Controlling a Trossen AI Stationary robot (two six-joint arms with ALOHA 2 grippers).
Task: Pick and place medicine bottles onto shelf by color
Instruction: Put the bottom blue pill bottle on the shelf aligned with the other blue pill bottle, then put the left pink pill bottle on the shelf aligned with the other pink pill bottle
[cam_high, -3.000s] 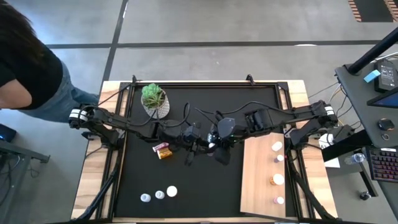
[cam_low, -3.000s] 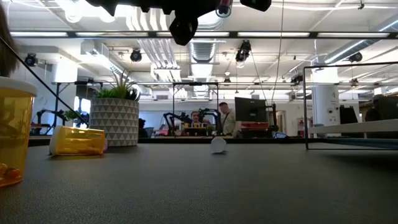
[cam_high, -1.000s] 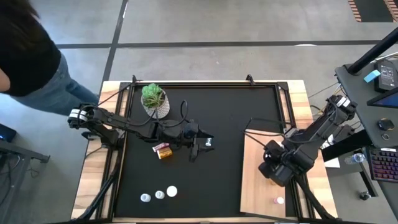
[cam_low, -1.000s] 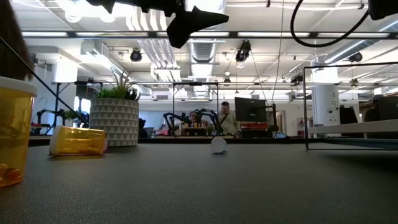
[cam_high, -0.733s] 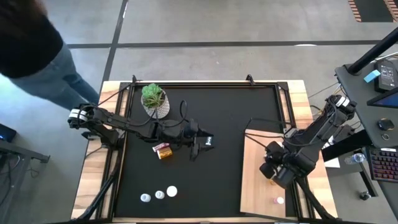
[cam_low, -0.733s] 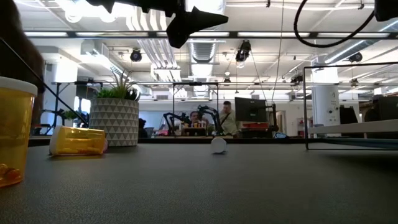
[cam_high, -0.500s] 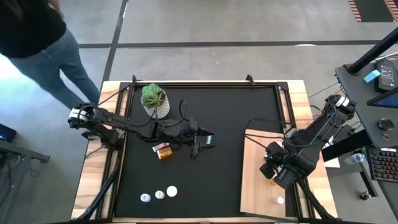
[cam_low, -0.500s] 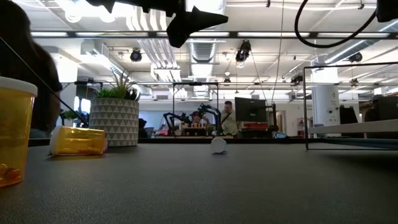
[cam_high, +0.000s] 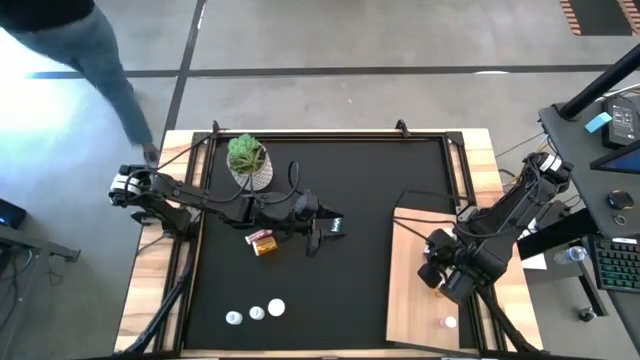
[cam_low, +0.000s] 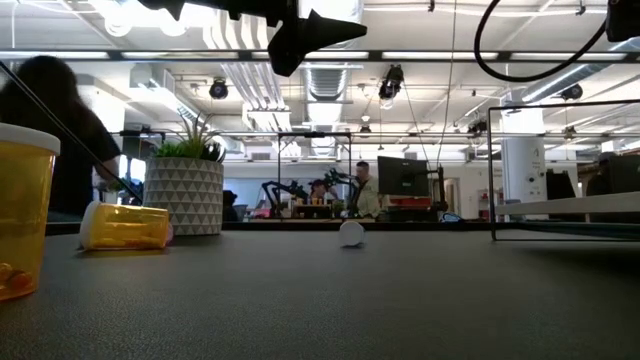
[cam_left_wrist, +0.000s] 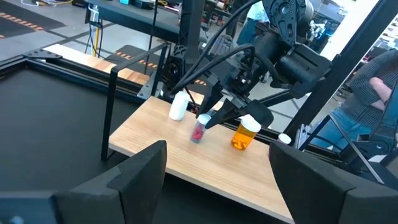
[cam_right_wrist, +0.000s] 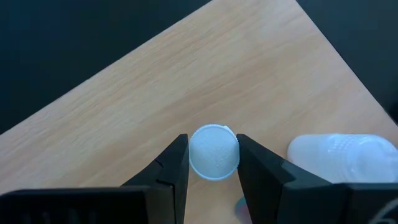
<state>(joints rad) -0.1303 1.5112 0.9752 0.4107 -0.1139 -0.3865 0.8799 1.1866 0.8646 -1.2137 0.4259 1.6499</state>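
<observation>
Right gripper (cam_right_wrist: 212, 163) holds a white-capped pink bottle (cam_left_wrist: 199, 129) upright on the shelf (cam_high: 410, 300), jaws closed on its cap. Left gripper (cam_high: 330, 228) hovers mid-mat (cam_high: 360, 180), jaws wide.

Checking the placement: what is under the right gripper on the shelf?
Between the right gripper's fingers stands a white-capped pink bottle on the pale wooden shelf, beside a white bottle and an amber bottle. From above, the arm hides them.
</observation>
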